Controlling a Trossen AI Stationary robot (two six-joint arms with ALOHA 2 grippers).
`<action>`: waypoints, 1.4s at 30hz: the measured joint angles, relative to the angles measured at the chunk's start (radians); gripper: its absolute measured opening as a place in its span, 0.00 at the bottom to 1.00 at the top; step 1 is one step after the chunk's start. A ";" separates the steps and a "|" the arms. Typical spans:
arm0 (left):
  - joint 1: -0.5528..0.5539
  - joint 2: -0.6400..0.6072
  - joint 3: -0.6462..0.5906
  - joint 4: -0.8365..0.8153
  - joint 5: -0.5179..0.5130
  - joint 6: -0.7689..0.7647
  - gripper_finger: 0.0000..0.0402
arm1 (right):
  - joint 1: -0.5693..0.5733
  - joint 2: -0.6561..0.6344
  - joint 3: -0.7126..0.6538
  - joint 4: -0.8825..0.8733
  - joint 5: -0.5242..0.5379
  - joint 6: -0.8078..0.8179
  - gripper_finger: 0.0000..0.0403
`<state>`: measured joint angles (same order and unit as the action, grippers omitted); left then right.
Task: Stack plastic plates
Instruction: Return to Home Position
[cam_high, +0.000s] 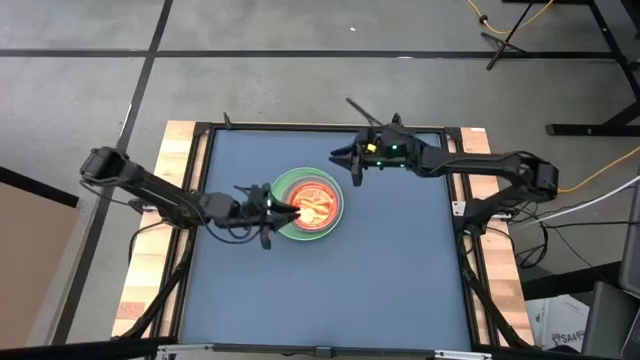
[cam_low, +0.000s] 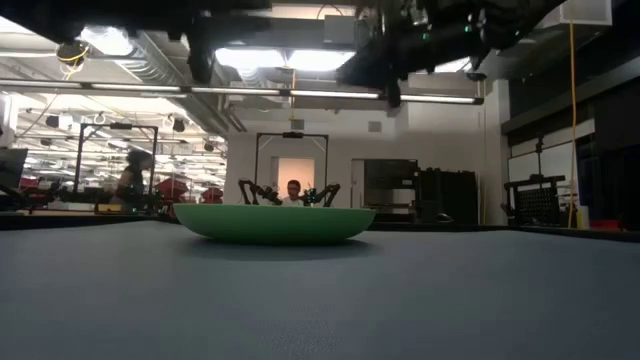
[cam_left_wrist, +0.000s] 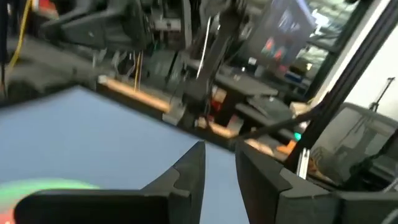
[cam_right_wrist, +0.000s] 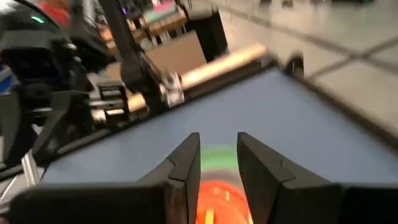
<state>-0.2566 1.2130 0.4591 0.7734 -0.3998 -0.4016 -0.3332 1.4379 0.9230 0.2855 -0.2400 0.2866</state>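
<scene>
The plates stand as one stack (cam_high: 312, 203) in the middle of the table. A bright green plate (cam_low: 275, 222) is at the bottom, resting on its base. A translucent orange plate (cam_right_wrist: 217, 198) is on top with a reddish-pink rim around it. A greyish plate's rim shows between the green and orange plates. My left gripper (cam_high: 288, 212) hovers over the stack's left edge, open by a narrow gap (cam_left_wrist: 221, 165), with nothing between the fingers. My right gripper (cam_high: 343, 167) hangs above the stack's far right side, also open by a narrow gap (cam_right_wrist: 219, 163), pointing toward the orange plate.
The blue table mat (cam_high: 330, 290) has a dark frame and wooden side rails (cam_high: 150, 250). In the low view both arms stay high above the table. In the room beyond it a person sits at another robot station (cam_low: 292, 190).
</scene>
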 joint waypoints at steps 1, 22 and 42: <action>0.006 -0.026 0.000 -0.001 0.003 0.024 0.21 | 0.000 -0.014 0.009 0.002 0.000 -0.012 0.23; 0.021 -0.585 0.000 -0.373 -0.017 0.230 0.20 | -0.001 -0.425 0.060 -0.320 0.001 -0.113 0.23; 0.021 -0.963 0.000 -0.719 -0.064 0.283 0.20 | -0.001 -0.807 0.060 -0.699 0.015 -0.114 0.23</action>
<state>-0.2356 0.2504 0.4591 0.0549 -0.4634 -0.1184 -0.3344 0.6309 0.9825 -0.4137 -0.2254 0.1730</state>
